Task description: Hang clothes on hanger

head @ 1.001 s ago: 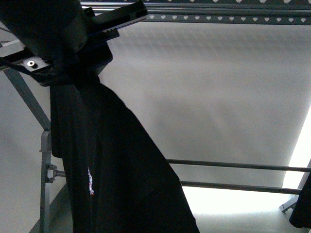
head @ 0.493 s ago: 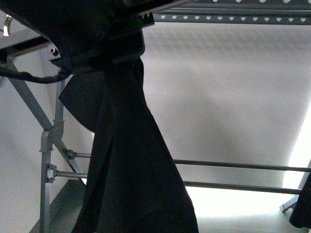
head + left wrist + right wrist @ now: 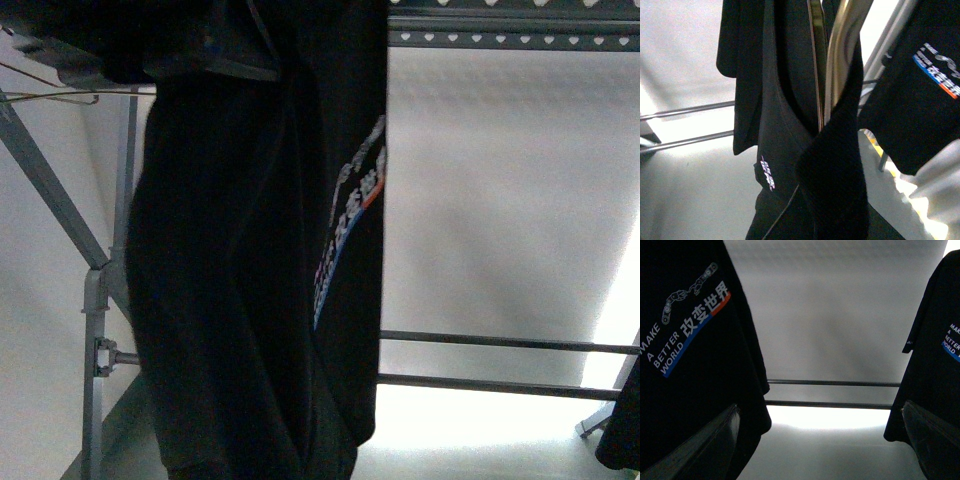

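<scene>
T-shirt [image 3: 230, 300]: black, hanging at left-centre of the front view. Its top runs into the dark mass at the upper edge, long folds run down it, and the hem is out of frame.
Print [image 3: 690, 315]: white "MAKE A BETTER WORLD" with Chinese characters, a blue-orange stripe and a robot-arm drawing. From the front it shows only at a slant, on the shirt's right side.
Small logo [image 3: 767, 176]: white, on the side of the shirt that faces my left wrist camera.
Right claw [image 3: 820, 410]: fingers [image 3: 710, 445] wide apart, nothing between them. The printed shirt hangs close by one finger; I cannot tell if they touch.
Left claw: black cloth fills the near part of my left wrist view. I cannot tell whether it is apart or together.
Shiny strip [image 3: 840, 55]: curved pale metal running down into the shirt's opening. I cannot tell what it is.
Wire [image 3: 45, 97]: thin, upper left, beside the shirt's top.
Rack [image 3: 95, 300]: grey upright with a slanted brace, left, partly behind the shirt.
Rails [image 3: 500, 342]: two, level, running right, far behind the shirt.
Beam [image 3: 510, 40]: perforated, across the top.
Second shirt [image 3: 935, 355]: black, part of a like print showing. It is well apart from the first, with the rails visible between them.
</scene>
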Action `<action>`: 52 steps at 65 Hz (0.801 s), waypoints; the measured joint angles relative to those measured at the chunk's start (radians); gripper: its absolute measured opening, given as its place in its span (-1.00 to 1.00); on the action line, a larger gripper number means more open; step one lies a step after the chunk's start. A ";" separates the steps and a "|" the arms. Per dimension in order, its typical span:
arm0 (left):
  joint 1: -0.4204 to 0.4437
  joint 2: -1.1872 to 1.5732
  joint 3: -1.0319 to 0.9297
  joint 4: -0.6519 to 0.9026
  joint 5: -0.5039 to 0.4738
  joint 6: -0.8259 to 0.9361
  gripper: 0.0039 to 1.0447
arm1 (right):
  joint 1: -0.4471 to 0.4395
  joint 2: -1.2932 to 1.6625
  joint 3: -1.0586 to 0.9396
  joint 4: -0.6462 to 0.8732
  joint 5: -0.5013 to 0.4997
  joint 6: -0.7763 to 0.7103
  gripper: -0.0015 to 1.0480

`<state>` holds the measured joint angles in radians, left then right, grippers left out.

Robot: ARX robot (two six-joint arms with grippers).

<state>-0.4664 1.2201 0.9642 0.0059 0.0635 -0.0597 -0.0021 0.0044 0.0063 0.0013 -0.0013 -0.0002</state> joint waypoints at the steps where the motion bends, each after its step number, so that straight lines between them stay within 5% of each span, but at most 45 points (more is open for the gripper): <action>1: 0.011 -0.007 0.000 -0.007 0.029 0.026 -0.91 | 0.000 0.000 0.000 0.000 0.000 0.000 0.85; 37: 0.387 0.055 0.175 -0.269 0.689 0.517 -0.91 | 0.000 0.000 0.000 0.000 0.000 0.000 0.85; 52: 0.445 0.154 0.379 -0.513 0.834 0.643 -0.91 | 0.000 0.000 0.000 0.000 0.000 0.000 0.85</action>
<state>-0.0216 1.3743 1.3430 -0.5068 0.8974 0.5835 -0.0021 0.0044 0.0063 0.0013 -0.0017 -0.0006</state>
